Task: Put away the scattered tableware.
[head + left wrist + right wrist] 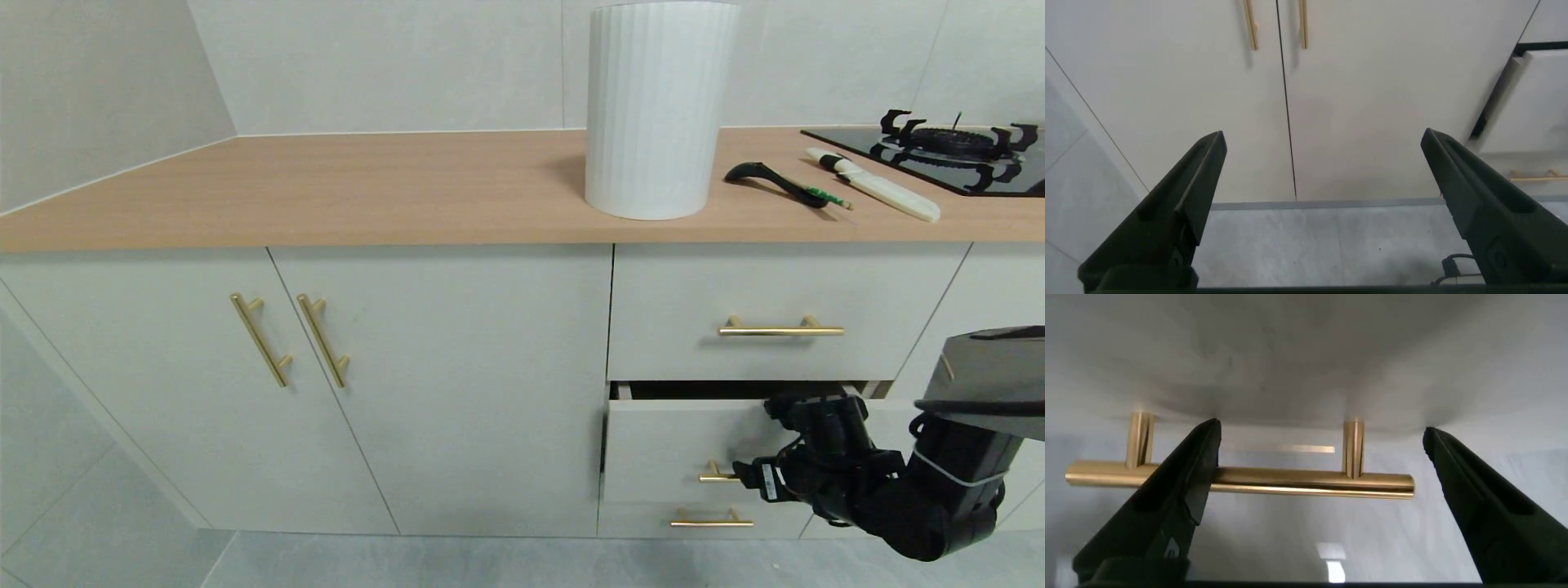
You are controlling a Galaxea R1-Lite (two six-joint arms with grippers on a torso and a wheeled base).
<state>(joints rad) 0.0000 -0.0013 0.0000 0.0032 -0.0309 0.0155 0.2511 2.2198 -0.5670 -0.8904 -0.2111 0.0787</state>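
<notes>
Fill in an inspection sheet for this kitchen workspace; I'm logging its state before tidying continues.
Surface: wooden countertop, tableware lying at its right end.
Job's things: black ladle, green-banded stick and white knife loose on the counter; middle drawer slightly open.
Clutter: tall white ribbed container standing on the counter.
Grippers: right gripper open, one finger at the drawer's brass handle, the other past its right end; left gripper open, holding nothing, facing the cabinet doors.
Cables: pale cord across the right arm.
Surroundings: hob at the far right; tiled wall; grey floor.
</notes>
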